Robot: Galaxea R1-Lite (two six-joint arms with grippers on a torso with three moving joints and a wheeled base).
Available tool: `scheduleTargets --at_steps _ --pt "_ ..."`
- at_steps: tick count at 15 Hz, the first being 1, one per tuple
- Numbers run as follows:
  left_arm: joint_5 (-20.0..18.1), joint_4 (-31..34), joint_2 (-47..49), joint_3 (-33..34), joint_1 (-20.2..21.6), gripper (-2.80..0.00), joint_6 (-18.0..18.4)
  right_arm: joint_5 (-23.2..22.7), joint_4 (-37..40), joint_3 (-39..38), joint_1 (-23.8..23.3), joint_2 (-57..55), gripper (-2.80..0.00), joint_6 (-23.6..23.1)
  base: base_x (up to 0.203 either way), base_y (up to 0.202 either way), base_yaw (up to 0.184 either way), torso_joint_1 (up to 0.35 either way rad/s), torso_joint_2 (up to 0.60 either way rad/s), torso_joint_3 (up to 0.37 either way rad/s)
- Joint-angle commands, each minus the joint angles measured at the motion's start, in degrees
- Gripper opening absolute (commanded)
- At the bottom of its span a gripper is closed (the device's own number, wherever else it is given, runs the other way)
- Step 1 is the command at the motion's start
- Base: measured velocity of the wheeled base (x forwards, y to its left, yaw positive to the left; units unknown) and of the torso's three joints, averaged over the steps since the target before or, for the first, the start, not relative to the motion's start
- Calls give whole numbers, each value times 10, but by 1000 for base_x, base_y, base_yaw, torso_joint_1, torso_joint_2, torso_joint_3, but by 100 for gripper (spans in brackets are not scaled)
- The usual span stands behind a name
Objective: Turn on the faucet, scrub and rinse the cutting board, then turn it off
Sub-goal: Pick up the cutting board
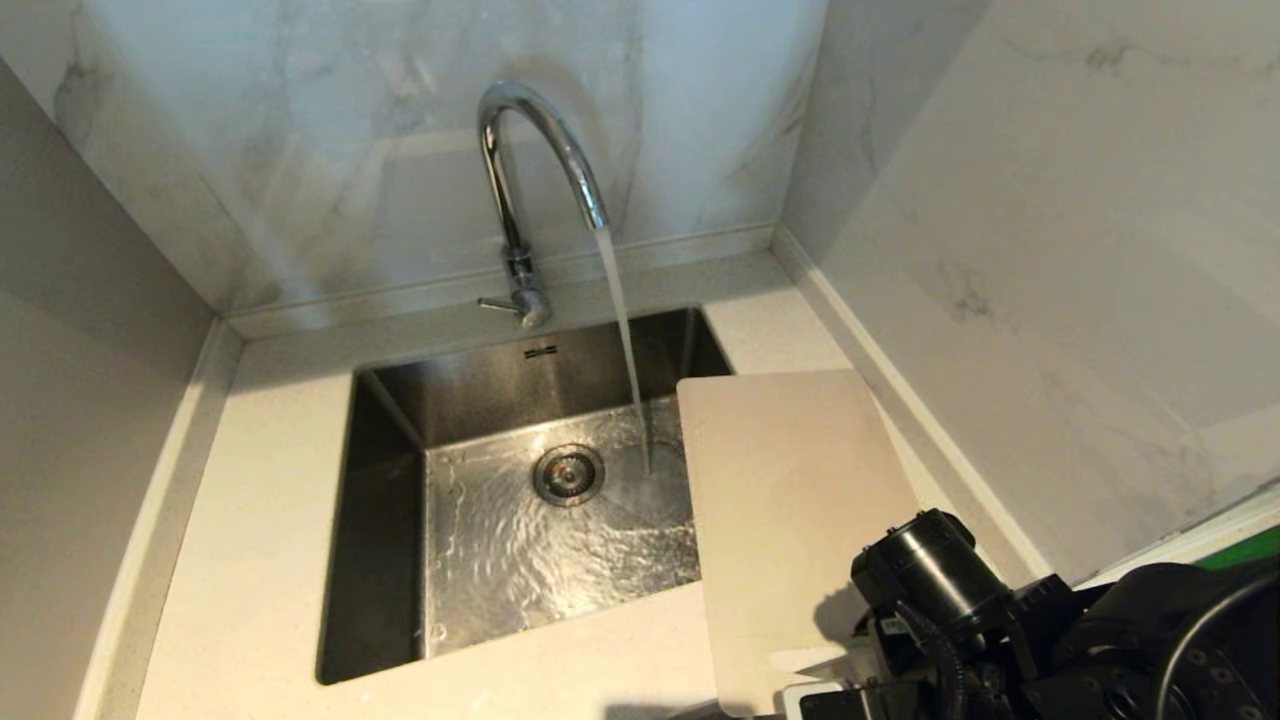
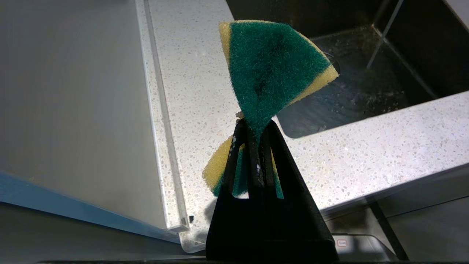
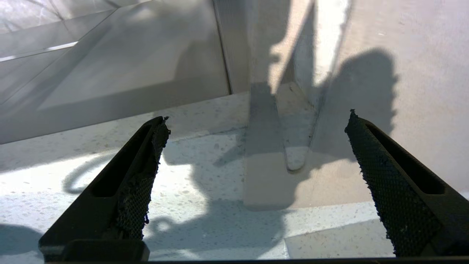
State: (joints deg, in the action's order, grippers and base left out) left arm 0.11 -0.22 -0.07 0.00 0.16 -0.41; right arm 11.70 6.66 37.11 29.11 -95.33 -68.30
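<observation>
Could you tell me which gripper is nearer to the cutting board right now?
Right. The right gripper hangs open just above the cutting board, at its near, handle end. The left gripper, shut on a sponge, is over the counter beside the sink.

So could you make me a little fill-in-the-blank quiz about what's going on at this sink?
1. Water from the tall chrome gooseneck faucet is ____ into the steel sink.
2. The left claw is shut on a green and yellow ____.
3. The right claw has its fingers ____, holding nothing.
4. The cream-white plastic cutting board lies on the sink's ____ side.

Missing words: running; sponge; open; right
</observation>
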Motion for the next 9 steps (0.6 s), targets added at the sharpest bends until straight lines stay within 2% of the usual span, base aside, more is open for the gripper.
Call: scheduleTargets --at_steps 1,3,9 --pt "0 0 0 0 0 -280 0 1 -21 -11 4 -8 0 -3 0 0 0 0 0 0" --pt "0 0 0 0 0 -280 0 1 -51 -26 4 -20 0 -3 0 0 0 0 0 0" --pt "0 0 0 0 0 -280 0 0 -54 -39 4 -26 0 -3 0 0 0 0 0 0"
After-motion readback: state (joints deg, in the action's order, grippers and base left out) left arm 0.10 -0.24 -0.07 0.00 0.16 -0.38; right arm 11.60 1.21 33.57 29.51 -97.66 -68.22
